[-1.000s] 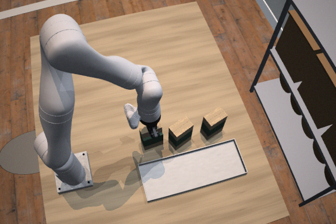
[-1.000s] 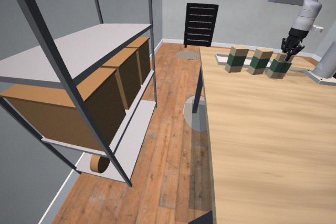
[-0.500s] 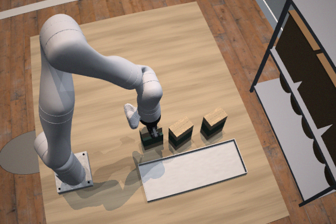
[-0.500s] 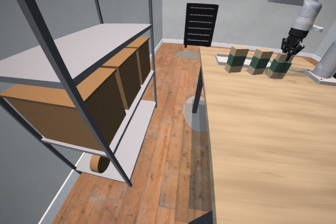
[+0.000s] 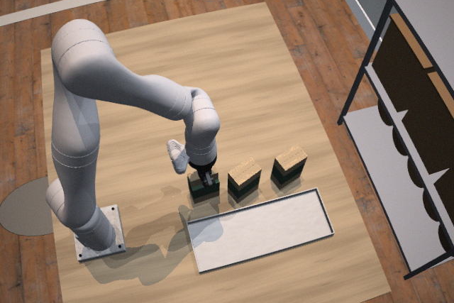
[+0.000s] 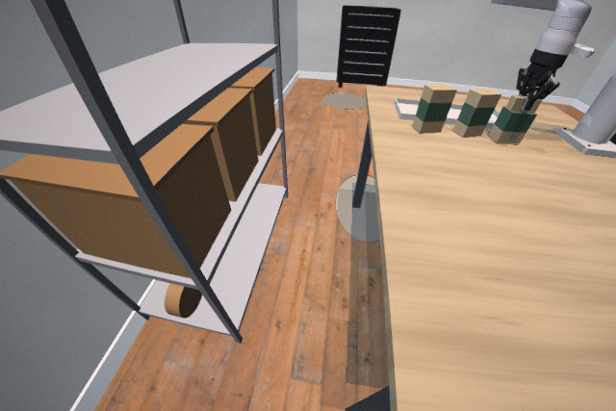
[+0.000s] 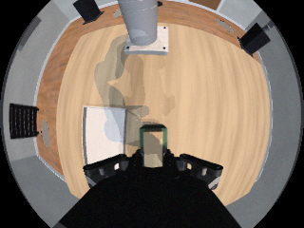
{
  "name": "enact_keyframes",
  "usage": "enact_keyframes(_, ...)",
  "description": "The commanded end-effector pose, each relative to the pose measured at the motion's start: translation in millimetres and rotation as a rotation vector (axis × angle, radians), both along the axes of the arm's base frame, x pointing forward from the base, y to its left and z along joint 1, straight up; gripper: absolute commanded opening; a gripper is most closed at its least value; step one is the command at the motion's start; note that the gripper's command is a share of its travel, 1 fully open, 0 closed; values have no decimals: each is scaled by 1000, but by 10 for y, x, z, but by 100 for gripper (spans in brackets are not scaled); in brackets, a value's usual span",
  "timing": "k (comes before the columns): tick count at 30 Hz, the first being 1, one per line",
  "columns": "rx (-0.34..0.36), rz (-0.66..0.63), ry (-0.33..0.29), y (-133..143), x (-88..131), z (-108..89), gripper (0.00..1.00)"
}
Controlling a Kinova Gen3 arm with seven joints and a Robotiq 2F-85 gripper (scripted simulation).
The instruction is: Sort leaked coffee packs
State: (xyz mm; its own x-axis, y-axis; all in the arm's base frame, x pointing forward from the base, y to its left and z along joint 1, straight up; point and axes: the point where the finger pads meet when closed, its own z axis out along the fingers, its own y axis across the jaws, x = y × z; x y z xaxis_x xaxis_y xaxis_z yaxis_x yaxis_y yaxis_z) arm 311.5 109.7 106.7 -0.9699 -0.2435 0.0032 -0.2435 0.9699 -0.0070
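Observation:
Three tan coffee packs with green bands stand in a row on the table beside the tray (image 5: pixel 260 228). My gripper (image 5: pixel 207 178) comes down from above and is shut on the top of the pack nearest the arm's base (image 5: pixel 203 186); its top looks pinched narrow between the fingers. That pack also shows in the exterior view (image 6: pixel 512 120) under the gripper (image 6: pixel 532 90), and in the wrist view (image 7: pixel 152 146). The middle pack (image 5: pixel 244 177) and the far pack (image 5: pixel 289 164) stand upright and untouched.
The shallow white tray with a dark rim lies just in front of the packs and holds nothing. The arm's base plate (image 5: pixel 98 233) is at the table's left front. A metal shelf rack (image 5: pixel 410 108) with brown boxes stands off the table to the right.

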Motion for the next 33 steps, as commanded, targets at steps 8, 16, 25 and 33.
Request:
enact_keyframes(8, 6, 2, -10, 20, 22, 335, 24)
enact_keyframes(16, 6, 2, -10, 21, 21, 480, 24)
enact_keyframes(25, 6, 2, -10, 21, 21, 504, 24)
enact_keyframes(33, 6, 2, -10, 20, 21, 504, 24)
